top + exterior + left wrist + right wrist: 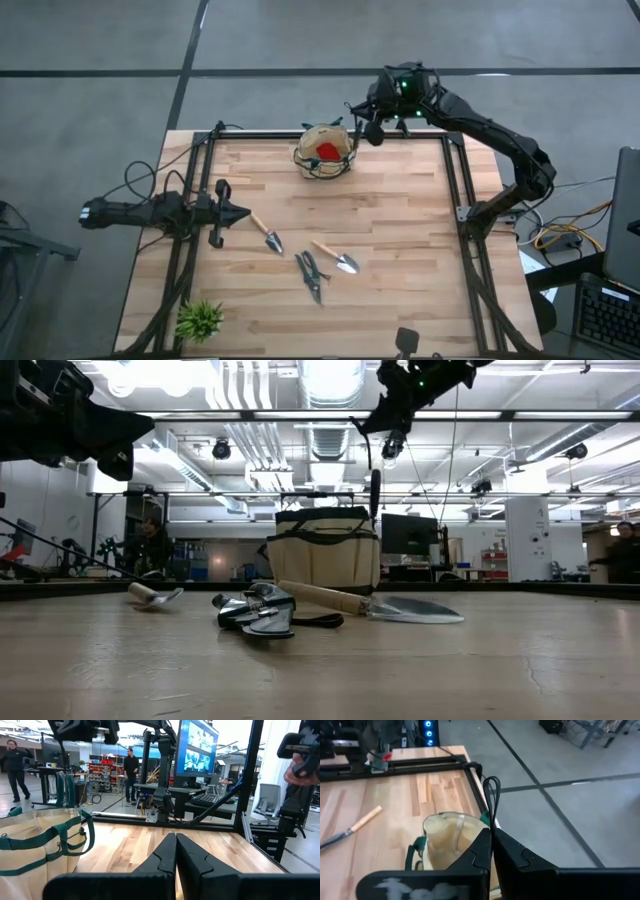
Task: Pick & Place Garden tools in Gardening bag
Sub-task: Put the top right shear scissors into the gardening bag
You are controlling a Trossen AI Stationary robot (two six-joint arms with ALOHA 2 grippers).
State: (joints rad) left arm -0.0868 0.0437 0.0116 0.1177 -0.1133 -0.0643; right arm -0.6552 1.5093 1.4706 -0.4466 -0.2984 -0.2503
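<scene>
Robotics lab, open-plan hall.
Exposed ceiling ducts [330, 435], monitors [197, 747], equipment racks [105, 777] and standing people [131, 767] lie beyond the wooden worktop [400, 210].

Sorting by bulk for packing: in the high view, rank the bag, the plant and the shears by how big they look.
1. Bag, clearly largest.
2. Plant and shears look about alike; the shears are longer but thinner, so I won't rank them.

The wooden table [400, 200] bears bag [325, 153], trowels [267, 234], shears [311, 274], plant [199, 320].
</scene>
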